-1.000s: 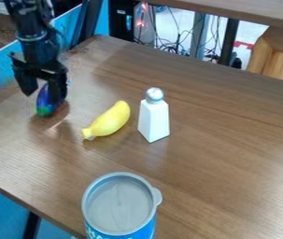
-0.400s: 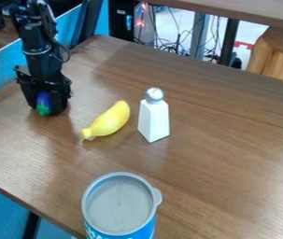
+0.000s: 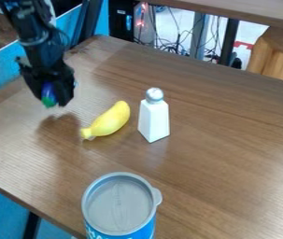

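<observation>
Lift step, seemingly: clamped blue-green toy between fingers above surface; next needed steady grip, clearance from banana.

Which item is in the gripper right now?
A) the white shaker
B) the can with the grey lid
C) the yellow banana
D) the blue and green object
D: the gripper has the blue and green object between its fingers, while the yellow banana, white shaker and lidded can are apart from it on the table.
</observation>
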You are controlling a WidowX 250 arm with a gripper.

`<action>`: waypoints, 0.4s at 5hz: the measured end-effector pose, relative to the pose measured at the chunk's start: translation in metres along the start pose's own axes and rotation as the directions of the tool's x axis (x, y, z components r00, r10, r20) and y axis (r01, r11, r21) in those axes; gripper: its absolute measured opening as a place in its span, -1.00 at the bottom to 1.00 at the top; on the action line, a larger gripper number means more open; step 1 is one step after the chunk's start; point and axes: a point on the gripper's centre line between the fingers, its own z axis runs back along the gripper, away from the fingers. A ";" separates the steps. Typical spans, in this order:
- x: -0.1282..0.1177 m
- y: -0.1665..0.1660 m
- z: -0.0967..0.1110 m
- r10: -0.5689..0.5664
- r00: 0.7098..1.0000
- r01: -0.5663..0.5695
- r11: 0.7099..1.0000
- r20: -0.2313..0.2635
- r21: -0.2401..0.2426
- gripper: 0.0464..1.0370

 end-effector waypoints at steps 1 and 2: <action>-0.012 -0.001 0.035 0.034 0.995 -0.030 0.999 0.097 -0.035 0.47; -0.048 0.011 0.061 0.029 1.000 -0.029 0.999 -0.005 0.021 0.47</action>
